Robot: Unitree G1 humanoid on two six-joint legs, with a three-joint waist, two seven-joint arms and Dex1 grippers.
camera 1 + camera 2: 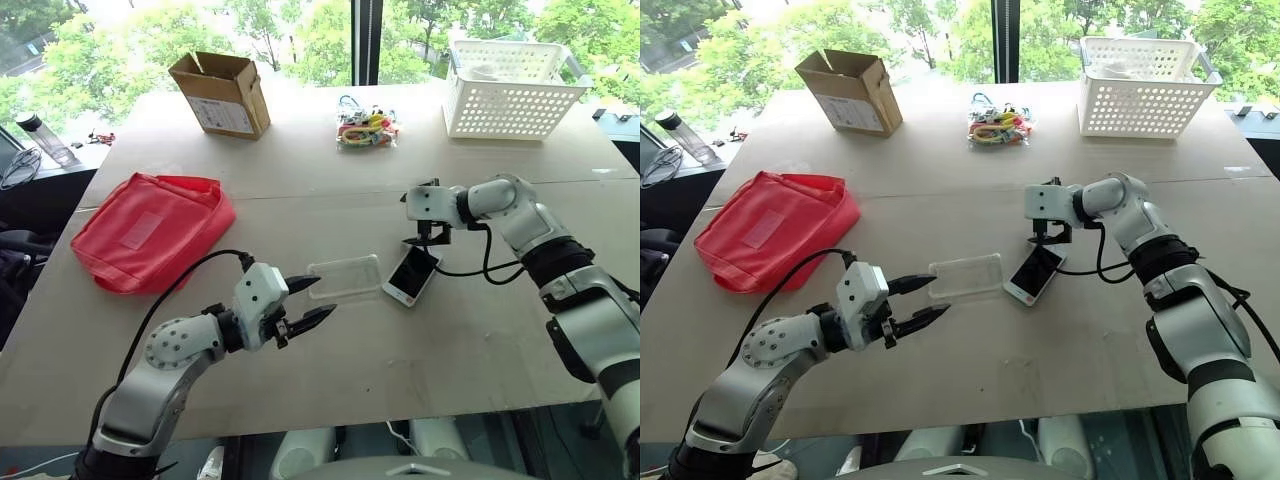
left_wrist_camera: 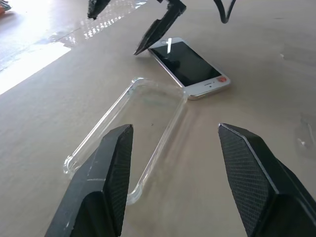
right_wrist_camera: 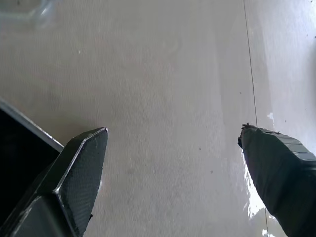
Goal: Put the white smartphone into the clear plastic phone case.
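Observation:
The white smartphone (image 1: 412, 275) lies face up near the middle of the tan table (image 1: 300, 180), its dark screen showing (image 2: 190, 66). Just left of it, almost touching, the clear plastic phone case (image 1: 345, 276) lies flat with its hollow side up (image 2: 133, 126). My left gripper (image 1: 322, 300) is open and hovers low at the case's near-left end, empty. My right gripper (image 1: 428, 238) is open and points down over the phone's far end, holding nothing; its fingers (image 2: 158, 27) hang just above the phone in the left wrist view.
A red pouch (image 1: 150, 230) lies at the left. At the back stand a cardboard box (image 1: 222, 93), a bundle of coloured bits (image 1: 366, 128) and a white perforated basket (image 1: 510, 90). A bottle (image 1: 45, 138) is past the table's left edge.

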